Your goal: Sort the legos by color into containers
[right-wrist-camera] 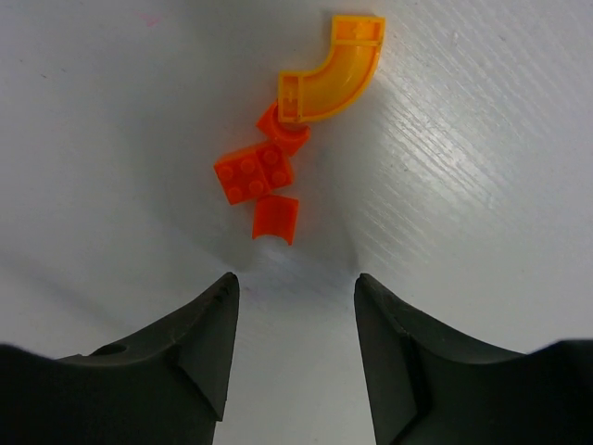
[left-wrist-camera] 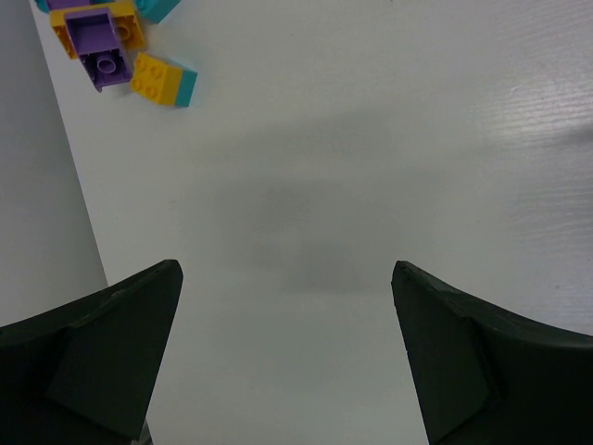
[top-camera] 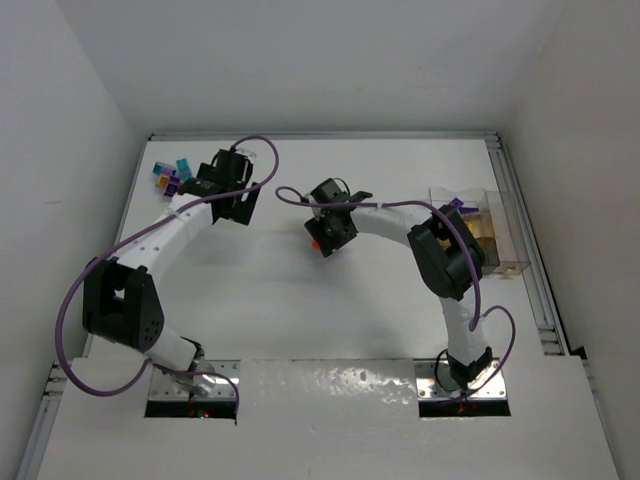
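Note:
A small heap of purple, teal and yellow legos (top-camera: pixel 170 175) lies at the table's far left; in the left wrist view it shows as purple (left-wrist-camera: pixel 100 42) and yellow-teal (left-wrist-camera: pixel 162 80) bricks at the top left. My left gripper (left-wrist-camera: pixel 287 278) is open and empty, well short of them. A cluster of orange legos (right-wrist-camera: pixel 255 172) with a curved yellow-orange piece (right-wrist-camera: pixel 335 72) lies just ahead of my right gripper (right-wrist-camera: pixel 295 283), which is open and empty. An orange speck (top-camera: pixel 313 241) shows by that gripper from above. The clear containers (top-camera: pixel 497 232) stand at the right.
White walls enclose the table on the left, back and right. A metal rail (top-camera: pixel 530 260) runs along the right edge beside the containers. The right arm's elbow (top-camera: pixel 445 255) hangs next to the containers, partly covering them.

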Robot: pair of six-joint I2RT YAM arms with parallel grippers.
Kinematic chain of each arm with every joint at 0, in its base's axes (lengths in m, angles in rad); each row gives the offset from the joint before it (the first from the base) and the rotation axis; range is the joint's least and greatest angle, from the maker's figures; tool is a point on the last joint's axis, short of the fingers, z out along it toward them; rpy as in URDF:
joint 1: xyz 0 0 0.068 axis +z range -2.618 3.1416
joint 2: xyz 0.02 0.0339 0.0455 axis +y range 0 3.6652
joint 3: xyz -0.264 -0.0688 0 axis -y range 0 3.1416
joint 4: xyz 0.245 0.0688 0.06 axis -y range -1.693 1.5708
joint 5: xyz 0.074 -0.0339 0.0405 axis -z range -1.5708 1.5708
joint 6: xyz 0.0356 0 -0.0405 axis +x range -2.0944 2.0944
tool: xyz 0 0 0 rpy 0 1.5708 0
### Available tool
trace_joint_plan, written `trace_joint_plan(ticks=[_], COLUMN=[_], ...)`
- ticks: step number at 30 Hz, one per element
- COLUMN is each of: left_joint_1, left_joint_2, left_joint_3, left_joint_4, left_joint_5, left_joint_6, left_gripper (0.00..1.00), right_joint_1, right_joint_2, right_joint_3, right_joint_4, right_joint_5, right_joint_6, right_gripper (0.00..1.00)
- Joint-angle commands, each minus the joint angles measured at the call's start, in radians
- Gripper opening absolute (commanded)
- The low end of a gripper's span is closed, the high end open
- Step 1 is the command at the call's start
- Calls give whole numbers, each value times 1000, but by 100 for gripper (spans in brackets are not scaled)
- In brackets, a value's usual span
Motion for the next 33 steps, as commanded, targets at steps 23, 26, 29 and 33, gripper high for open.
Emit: trace_joint_plan(ticks=[23,26,29,33], left_joint_1=[2,2,2,2], left_joint_2=[-5,-7,-10,-14], left_joint_3=[12,12,10,6], left_joint_4=[16,16,13,19], left_joint_5=[-17,-18,-22,-23], left_joint_6=[3,4,4,7], left_gripper=[95,95,95,95], right_joint_1=[21,19,-7,-163], right_joint_2=[86,30,-84,-255], right_joint_3=[127,124,87,-21], right_joint_4=[17,9,17,-31], right_joint_5=[46,60,167,230], right_joint_6=[78,94,109,193], right_gripper=[0,0,0,0])
